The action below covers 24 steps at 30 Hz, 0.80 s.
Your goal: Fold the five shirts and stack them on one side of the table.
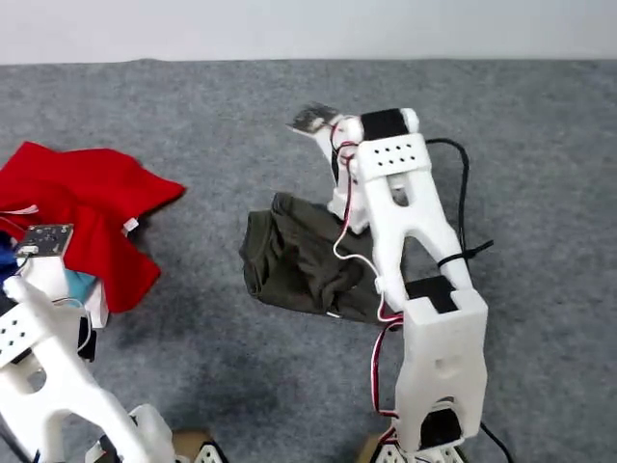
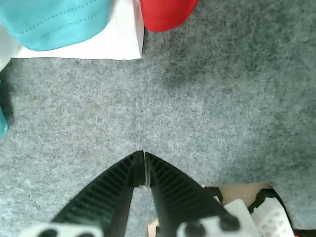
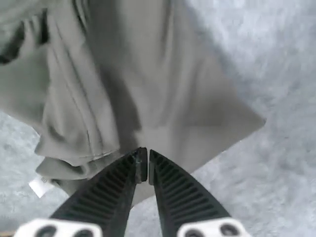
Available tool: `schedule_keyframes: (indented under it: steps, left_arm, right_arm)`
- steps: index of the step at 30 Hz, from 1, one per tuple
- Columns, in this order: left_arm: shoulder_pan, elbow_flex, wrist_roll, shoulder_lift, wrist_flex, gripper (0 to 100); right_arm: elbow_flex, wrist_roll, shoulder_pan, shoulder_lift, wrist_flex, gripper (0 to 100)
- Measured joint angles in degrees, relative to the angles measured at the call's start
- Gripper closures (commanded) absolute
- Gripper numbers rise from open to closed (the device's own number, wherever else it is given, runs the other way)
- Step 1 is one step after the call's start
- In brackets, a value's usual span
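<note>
Right gripper (image 3: 143, 160), fingers clenched, hangs over the crumpled olive-green cotton shirt (image 3: 148, 74), apparently mid-fold; left gripper (image 2: 143, 160), likewise clenched, hangs above the grey felt tabletop (image 2: 222, 98). The next move likely needs a firm hem pinch.

The high camera hangs above the near edge of the desk (image 1: 540, 125) and looks steeply down over both arms towards the far wall (image 1: 308, 29). Each wrist camera sits just behind its own tool, aimed along the fingers at the desk close below. The left tool (image 2: 144, 158) points near the red shirt (image 2: 165, 12) and teal shirt (image 2: 54, 19). The right tool (image 3: 144, 152) is very close over the olive shirt (image 3: 148, 74). The high view shares these shirts with the wrist views.
</note>
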Motion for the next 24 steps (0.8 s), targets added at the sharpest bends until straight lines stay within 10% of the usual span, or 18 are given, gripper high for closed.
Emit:
schedule_keyframes:
  steps: [24]
  left_arm:
    - [0.0, 0.0, 0.0, 0.0, 0.0, 100]
  right_arm:
    - [4.7, 0.0, -27.7, 0.7, 0.0, 98.8]
